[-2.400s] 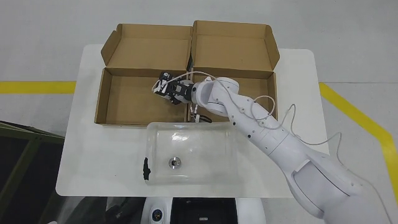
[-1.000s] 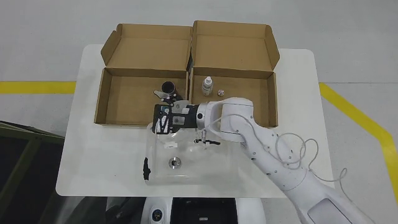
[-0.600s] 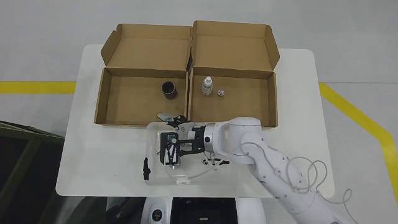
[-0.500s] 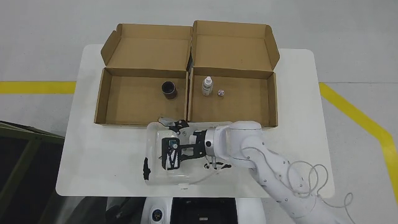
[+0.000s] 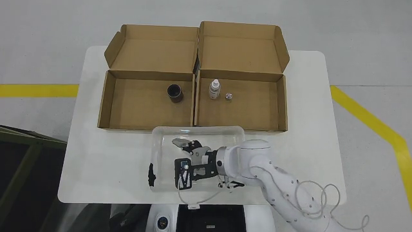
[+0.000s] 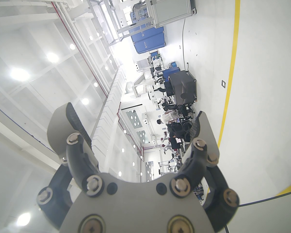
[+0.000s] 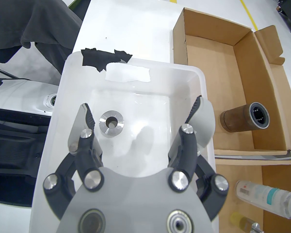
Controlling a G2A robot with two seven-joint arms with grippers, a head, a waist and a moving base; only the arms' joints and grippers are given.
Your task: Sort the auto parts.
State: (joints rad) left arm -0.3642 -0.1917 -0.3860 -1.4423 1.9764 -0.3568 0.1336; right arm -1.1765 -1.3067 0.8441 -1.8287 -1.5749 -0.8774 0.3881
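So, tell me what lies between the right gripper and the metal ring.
Nothing but bare bin floor, per the right wrist view; the right gripper is open, the metal ring beside one finger.

The top camera is looking straight down from high overhead, taking in the whole desk and the clear bin at its near edge. The right wrist camera is hovering close over that same bin (seen past its own fingers). The left wrist camera is pointing away, up toward a hall ceiling.
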